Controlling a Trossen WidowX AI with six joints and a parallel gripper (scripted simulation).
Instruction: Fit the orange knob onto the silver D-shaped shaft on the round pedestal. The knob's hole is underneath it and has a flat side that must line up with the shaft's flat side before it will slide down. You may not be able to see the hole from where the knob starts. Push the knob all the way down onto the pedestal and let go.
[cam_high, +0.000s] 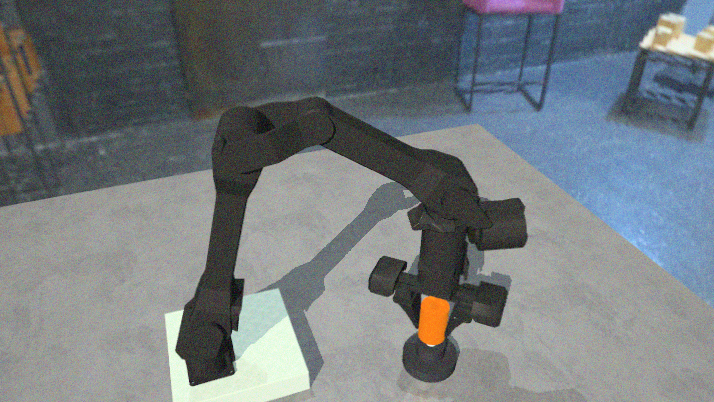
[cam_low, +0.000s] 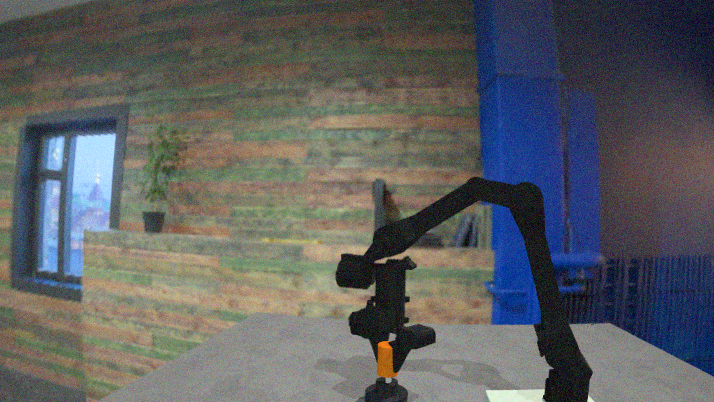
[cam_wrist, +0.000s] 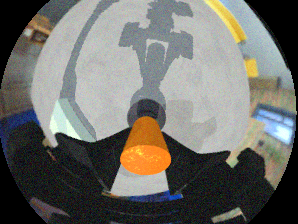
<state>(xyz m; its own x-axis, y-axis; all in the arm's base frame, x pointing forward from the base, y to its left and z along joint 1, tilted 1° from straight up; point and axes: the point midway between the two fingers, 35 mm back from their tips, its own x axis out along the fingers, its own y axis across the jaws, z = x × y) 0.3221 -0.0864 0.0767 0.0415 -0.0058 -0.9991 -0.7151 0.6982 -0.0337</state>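
Observation:
The orange knob (cam_high: 433, 321) (cam_low: 385, 359) (cam_wrist: 146, 145) stands upright between the fingers. My gripper (cam_high: 434, 320) (cam_low: 386, 357) (cam_wrist: 145, 132) points down and is shut on it. The black round pedestal (cam_high: 429, 369) (cam_low: 385, 392) (cam_wrist: 132, 116) is directly below. A short bright piece of the silver shaft (cam_low: 388, 380) shows between the knob's bottom and the pedestal in the exterior view, and a sliver of it in the top view. The knob is at the shaft's top, above the pedestal and not touching it. The knob's hole and the shaft's flat side are hidden.
The arm's base stands on a pale square block (cam_high: 272, 345) (cam_low: 515, 396) (cam_wrist: 70, 120) on the grey table (cam_high: 125, 240) (cam_low: 280, 345). The arm arches from there over to the pedestal. Its shadow lies across the table.

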